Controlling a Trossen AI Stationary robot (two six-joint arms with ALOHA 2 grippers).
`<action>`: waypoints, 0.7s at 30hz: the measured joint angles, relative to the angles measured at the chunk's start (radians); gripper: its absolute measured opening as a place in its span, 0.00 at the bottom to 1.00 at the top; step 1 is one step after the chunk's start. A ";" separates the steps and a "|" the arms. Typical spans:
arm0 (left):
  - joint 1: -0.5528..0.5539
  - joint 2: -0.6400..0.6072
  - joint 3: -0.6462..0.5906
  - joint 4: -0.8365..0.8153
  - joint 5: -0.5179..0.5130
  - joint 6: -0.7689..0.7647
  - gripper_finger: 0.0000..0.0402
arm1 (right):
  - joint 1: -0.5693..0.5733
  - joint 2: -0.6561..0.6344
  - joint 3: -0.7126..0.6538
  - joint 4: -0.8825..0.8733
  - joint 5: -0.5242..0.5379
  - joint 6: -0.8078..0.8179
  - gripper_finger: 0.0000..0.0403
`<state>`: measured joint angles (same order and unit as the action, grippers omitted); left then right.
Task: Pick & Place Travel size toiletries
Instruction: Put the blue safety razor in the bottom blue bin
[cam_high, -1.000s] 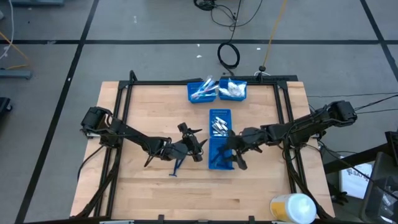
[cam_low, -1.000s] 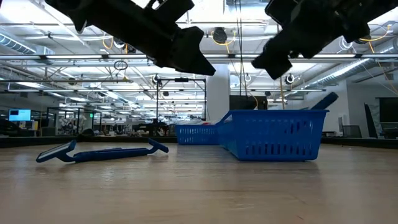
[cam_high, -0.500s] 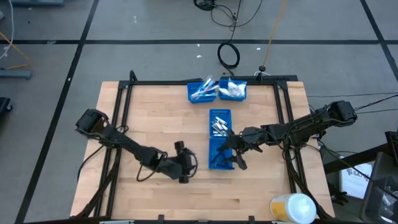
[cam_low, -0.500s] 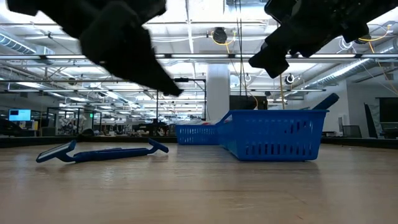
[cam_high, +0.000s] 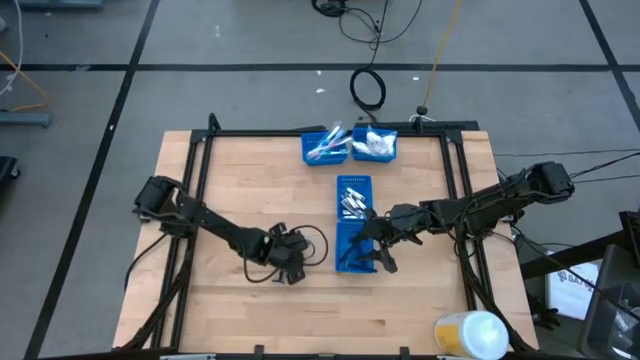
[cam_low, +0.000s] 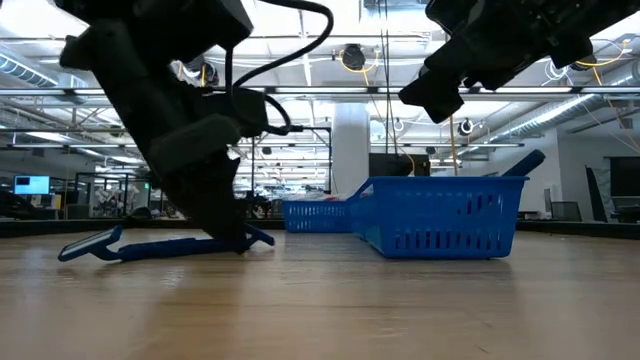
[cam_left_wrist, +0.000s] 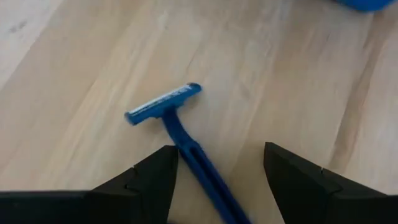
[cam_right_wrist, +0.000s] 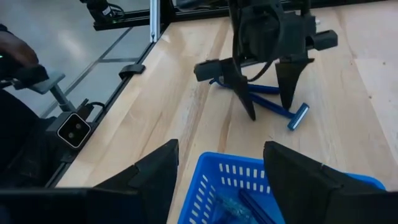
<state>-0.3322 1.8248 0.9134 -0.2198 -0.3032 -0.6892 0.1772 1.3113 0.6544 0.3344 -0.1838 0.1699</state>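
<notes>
A dark blue T-shaped razor (cam_left_wrist: 180, 134) lies flat on the wood, left of the blue bins; its head (cam_right_wrist: 298, 116) points toward the far edge. My left gripper (cam_left_wrist: 217, 186) stands open and points steeply down over it, one finger on each side of the handle, touching nothing I can see. In the high view this gripper (cam_high: 290, 262) hides the razor. My right gripper (cam_right_wrist: 221, 186) hovers open above the nearest blue bin (cam_high: 350, 250), which holds more razors.
A second bin (cam_high: 352, 195) with silvery tubes stands just beyond the razor bin. Two bins at the far edge hold sticks (cam_high: 325, 147) and white packets (cam_high: 374, 145). A black frame (cam_high: 200, 150) borders the table. Bare wood (cam_high: 230, 190) lies to the left.
My left gripper has come down toward the table and a little toward the near edge. It has rolled and tipped from nearly level to steeply downward, so its open fingers now stand on either side of the razor's handle. The razor has not moved.
</notes>
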 joint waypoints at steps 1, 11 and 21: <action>0.004 0.012 0.002 0.000 0.000 -0.001 0.60 | 0.000 0.000 0.000 -0.002 0.000 -0.002 0.55; 0.027 0.054 0.004 -0.036 0.034 -0.014 0.33 | 0.000 0.000 0.000 -0.005 0.001 -0.003 0.55; 0.041 0.038 -0.002 -0.010 0.064 0.140 0.06 | 0.000 0.000 0.000 -0.004 0.004 -0.003 0.54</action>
<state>-0.2913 1.8631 0.9115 -0.2294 -0.2389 -0.5497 0.1768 1.3113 0.6544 0.3302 -0.1802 0.1673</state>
